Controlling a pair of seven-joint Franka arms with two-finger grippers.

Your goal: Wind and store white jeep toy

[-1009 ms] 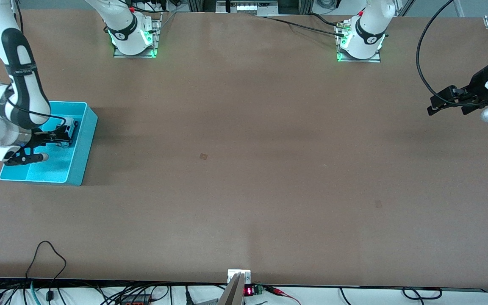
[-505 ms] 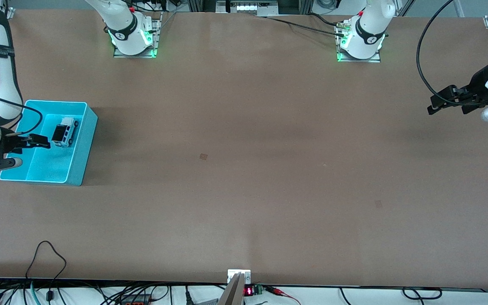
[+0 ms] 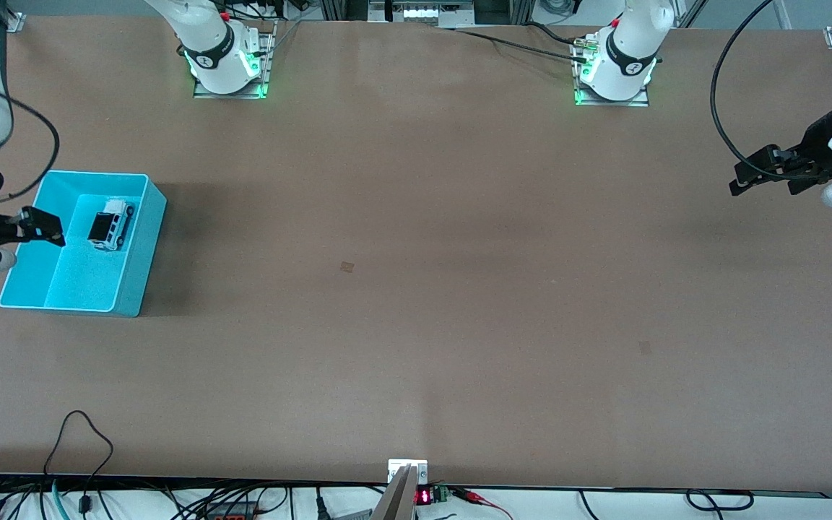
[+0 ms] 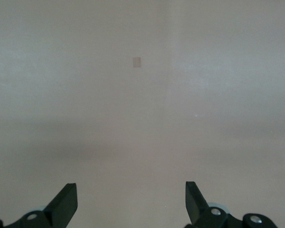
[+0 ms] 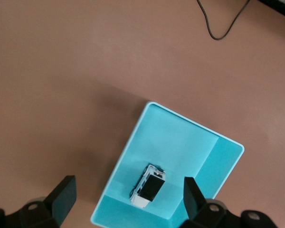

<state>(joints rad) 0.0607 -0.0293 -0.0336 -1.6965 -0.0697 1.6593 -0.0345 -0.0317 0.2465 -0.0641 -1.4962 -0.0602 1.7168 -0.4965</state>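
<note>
The white jeep toy, with its black roof up, lies in the cyan bin at the right arm's end of the table. It lies in the part of the bin farther from the front camera. My right gripper is open and empty, raised over the bin's outer edge, apart from the jeep. The right wrist view shows the jeep on the bin floor, below and between the spread fingers of the right gripper. My left gripper waits open and empty over the left arm's end of the table; the left wrist view shows it over bare table.
A small dark square mark sits on the brown table near the middle. Both arm bases stand at the edge farthest from the front camera. A black cable loop lies at the nearest edge.
My right gripper has drawn back from the jeep and moved off toward the table's end. The jeep stays in the bin. The left arm has not moved.
</note>
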